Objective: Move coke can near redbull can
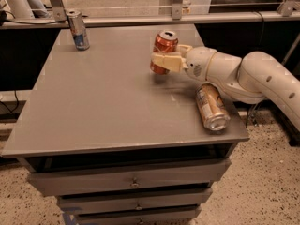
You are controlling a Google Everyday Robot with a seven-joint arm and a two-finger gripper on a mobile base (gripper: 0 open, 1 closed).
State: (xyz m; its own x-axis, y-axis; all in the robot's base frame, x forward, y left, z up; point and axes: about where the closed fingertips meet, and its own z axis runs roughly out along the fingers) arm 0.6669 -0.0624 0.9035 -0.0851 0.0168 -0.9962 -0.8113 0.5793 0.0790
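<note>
The red coke can (164,43) with a silver top is tilted and held just off the grey table (103,102) at the right of its middle. My gripper (163,62) is shut on the coke can, its cream fingers (166,61) across the can's lower half, the white arm reaching in from the right. The slim redbull can (78,30), silver with a blue lower part, stands upright at the table's far left corner, far from the coke can.
A copper-gold can (212,107) lies on its side near the table's right front edge, under my arm. Drawers (133,182) sit below the tabletop. A metal rail (140,18) runs behind the table.
</note>
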